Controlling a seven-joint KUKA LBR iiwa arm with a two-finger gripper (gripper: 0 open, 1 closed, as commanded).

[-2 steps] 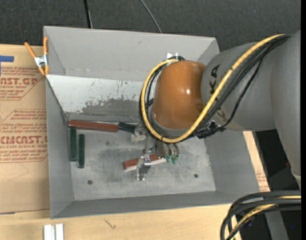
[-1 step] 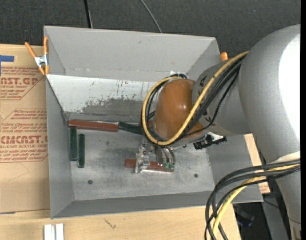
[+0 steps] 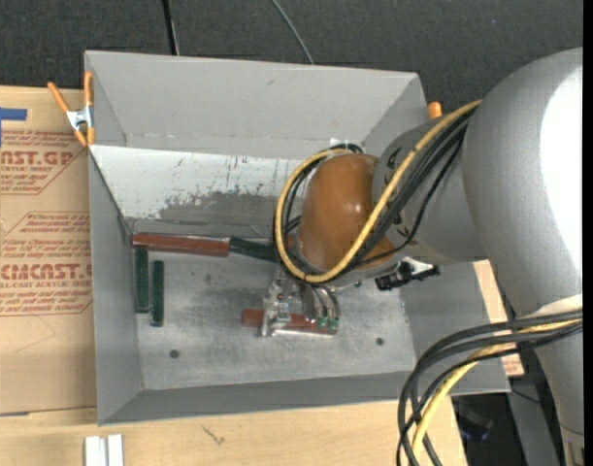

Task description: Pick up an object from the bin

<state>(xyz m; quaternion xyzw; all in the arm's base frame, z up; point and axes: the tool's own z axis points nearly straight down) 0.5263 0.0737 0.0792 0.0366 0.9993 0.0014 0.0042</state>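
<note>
Camera view. End effector (image 3: 296, 311) low at the floor of the bin (image 3: 116, 338), about midway and toward the front wall, directly over a small flat red-brown piece with a green tip (image 3: 288, 325). Cannot tell whether clenched or released.

Likely trouble: shoving the piece sideways rather than gripping, or scraping the metal floor, judging by so flat a lie. Possibly dropped on lifting if caught by one end only.

Plenty of bare floor around. Red-handled tool (image 3: 180, 245) along the back wall's foot and two dark green bars (image 3: 142, 282) by the left wall, both well apart. Wrist bulk crowding the right wall.
</note>
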